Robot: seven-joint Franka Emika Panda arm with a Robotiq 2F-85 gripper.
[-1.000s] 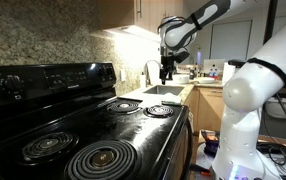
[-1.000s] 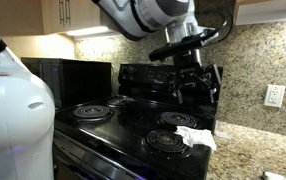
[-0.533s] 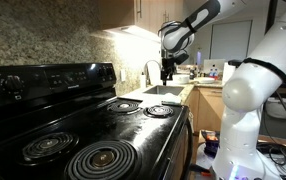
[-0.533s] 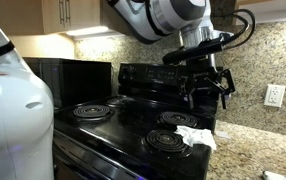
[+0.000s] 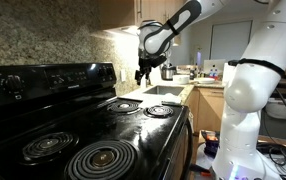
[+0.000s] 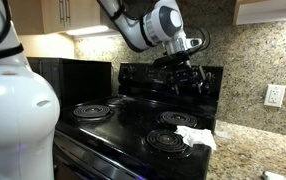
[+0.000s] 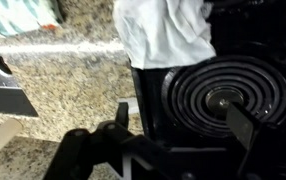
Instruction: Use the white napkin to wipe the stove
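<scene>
One step first — bring the end effector (image 6: 190,85), jaws apart and empty, down over the napkin (image 6: 196,137) at the stove's (image 6: 133,125) edge beside the worktop (image 6: 253,152), then pinch its middle.

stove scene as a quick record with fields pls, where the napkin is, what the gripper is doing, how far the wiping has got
napkin: white napkin, crumpled, on the stove's edge beside a coil burner, next to the granite counter
stove: black stove, four coil burners, raised control panel at the back
gripper: gripper in the air above the stove, open, holding nothing
contact: none between gripper and napkin
task: wiping not yet begun
</scene>
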